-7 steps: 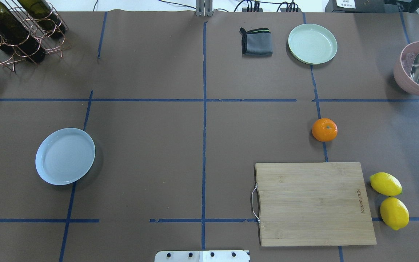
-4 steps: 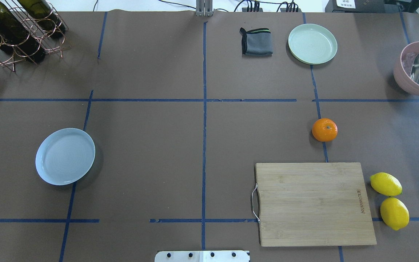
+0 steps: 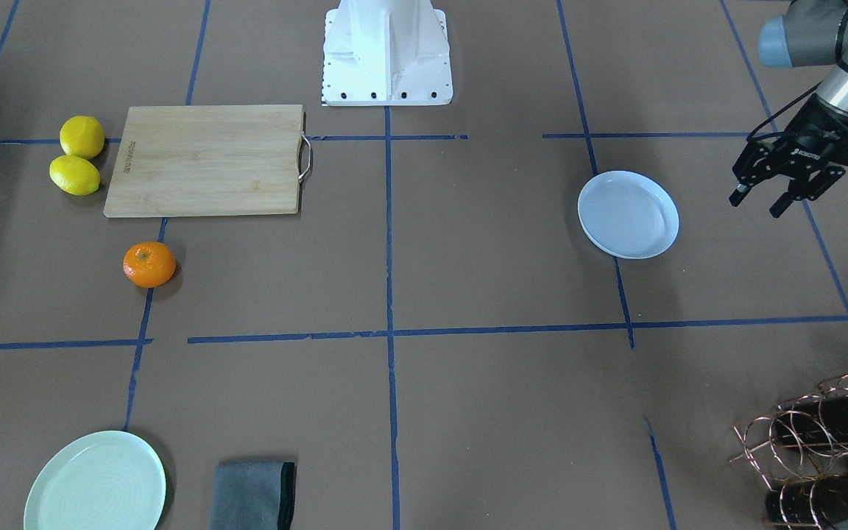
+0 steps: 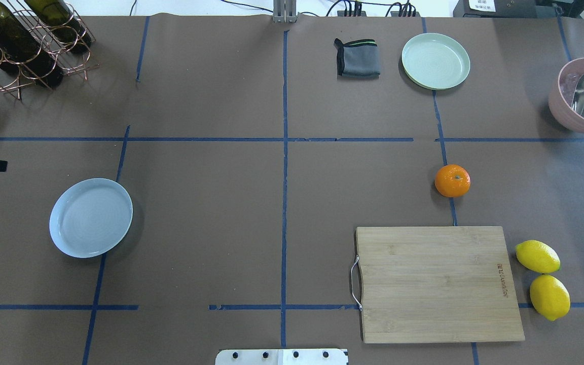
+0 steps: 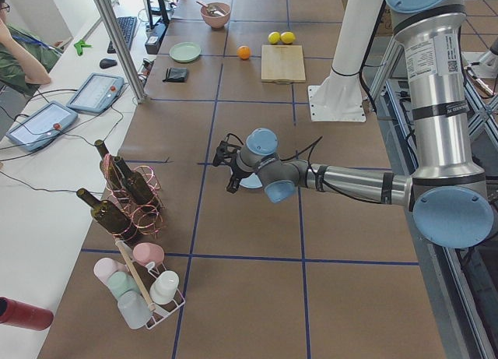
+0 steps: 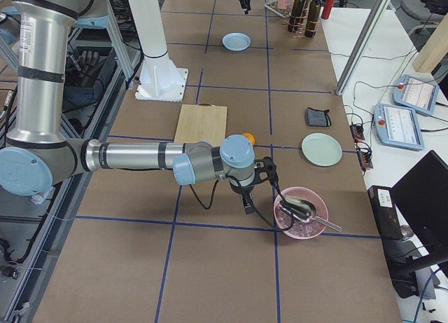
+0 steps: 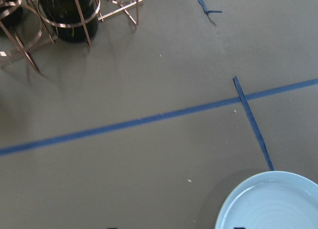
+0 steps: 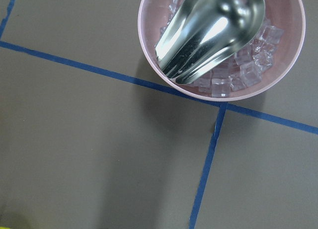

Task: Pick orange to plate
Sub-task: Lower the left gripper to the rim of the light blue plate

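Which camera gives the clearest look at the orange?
Overhead exterior: the orange sits unobstructed, stem dimple visible. Front-facing shows it nearly as well; exterior left, tiny and far; exterior right, partly hidden behind the right arm; wrist views miss it.

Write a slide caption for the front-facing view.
The orange lies near the cutting board, far from the empty white plate; the open left claw hangs beside the plate.
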Robot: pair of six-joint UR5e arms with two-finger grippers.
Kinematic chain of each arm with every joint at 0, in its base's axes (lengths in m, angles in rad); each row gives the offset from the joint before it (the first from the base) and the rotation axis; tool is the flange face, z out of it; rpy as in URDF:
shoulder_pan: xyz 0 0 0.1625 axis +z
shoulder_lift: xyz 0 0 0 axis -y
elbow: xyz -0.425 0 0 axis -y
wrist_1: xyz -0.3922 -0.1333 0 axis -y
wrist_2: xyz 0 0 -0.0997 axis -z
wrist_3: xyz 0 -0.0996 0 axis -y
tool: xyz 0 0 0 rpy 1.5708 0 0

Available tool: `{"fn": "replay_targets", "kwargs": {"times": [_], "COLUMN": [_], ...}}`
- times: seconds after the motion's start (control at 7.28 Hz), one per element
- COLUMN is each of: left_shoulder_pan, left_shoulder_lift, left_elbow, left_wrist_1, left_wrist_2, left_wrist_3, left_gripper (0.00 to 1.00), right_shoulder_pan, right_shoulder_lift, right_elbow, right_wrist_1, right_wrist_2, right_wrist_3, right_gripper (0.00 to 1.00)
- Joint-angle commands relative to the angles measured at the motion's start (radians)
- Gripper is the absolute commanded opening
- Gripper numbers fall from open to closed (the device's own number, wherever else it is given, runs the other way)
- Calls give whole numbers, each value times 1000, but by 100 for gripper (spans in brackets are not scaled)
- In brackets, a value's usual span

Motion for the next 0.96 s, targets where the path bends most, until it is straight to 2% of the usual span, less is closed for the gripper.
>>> {"fn": "replay_targets", "kwargs": {"times": [0.0,0.27,0.82], "left_shoulder_pan": [191,279,307], "left_shoulder_lift": [8,8,-6], "left_elbow": [4,21,63], "left_wrist_1": [-31,-31,-30], "left_wrist_2": [172,257,271], "left_wrist_3": [-225,-310,-308], "left_gripper": [62,53,50], "right_shoulder_pan": [-1,-1,-1], "right_shoulder_lift": [-3,-3,-3], "right_elbow": [0,0,-2], "right_wrist_1": [-1,-1,1], "right_wrist_2": [2,2,2], "right_wrist_3": [0,0,0], "right_gripper": [100,100,100]}}
